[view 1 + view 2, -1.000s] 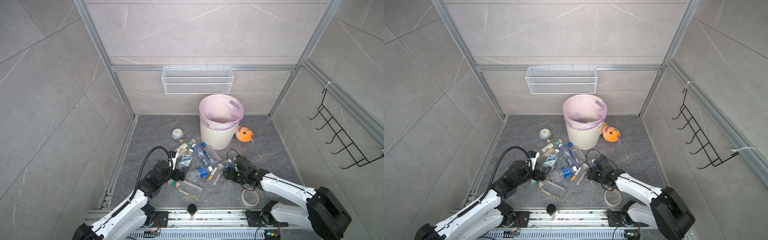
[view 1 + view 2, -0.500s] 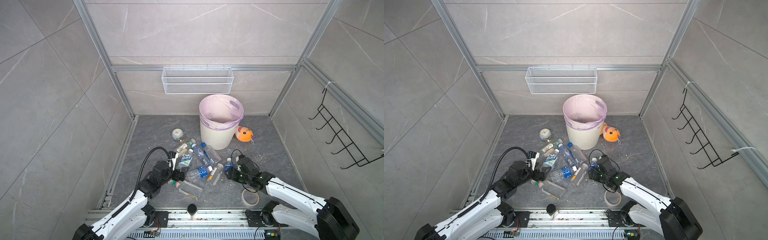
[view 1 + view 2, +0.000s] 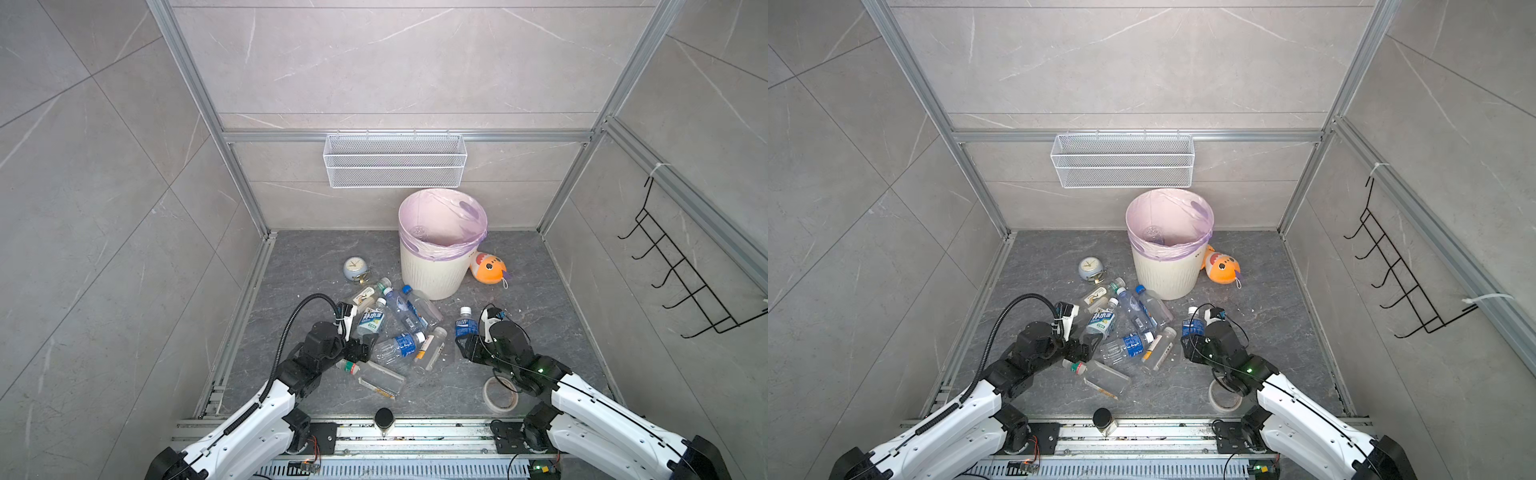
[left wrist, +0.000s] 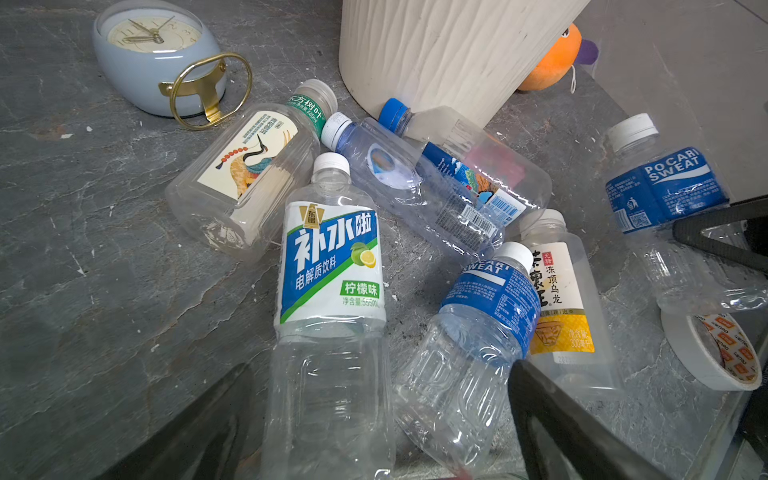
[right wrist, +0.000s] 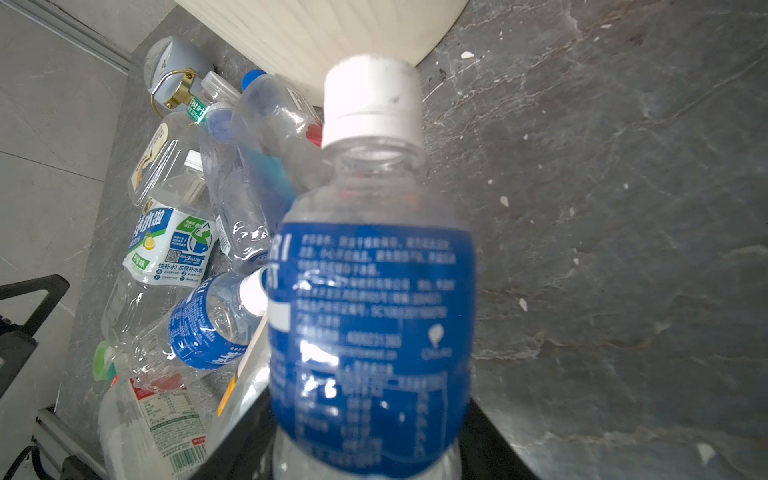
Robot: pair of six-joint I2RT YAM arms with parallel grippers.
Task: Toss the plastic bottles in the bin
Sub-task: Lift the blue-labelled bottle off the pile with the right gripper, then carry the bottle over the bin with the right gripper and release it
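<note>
Bright, even overhead light; soft, faint shadows.
Both top views sharp. In the right wrist view the close bottle (image 5: 370, 291) is blurred, print smeared; left wrist view crisp, small glints on clear plastic.

Closed the right end effector (image 3: 464, 345) down onto the blue-label bottle (image 3: 462, 328), from half apart a second ago to pressing its sides. Tipped that bottle up from low beside the other bottles (image 3: 399, 345), white cap now raised, nearer the bin (image 3: 432, 274). Swung the right arm (image 3: 602, 411) outward.
</note>
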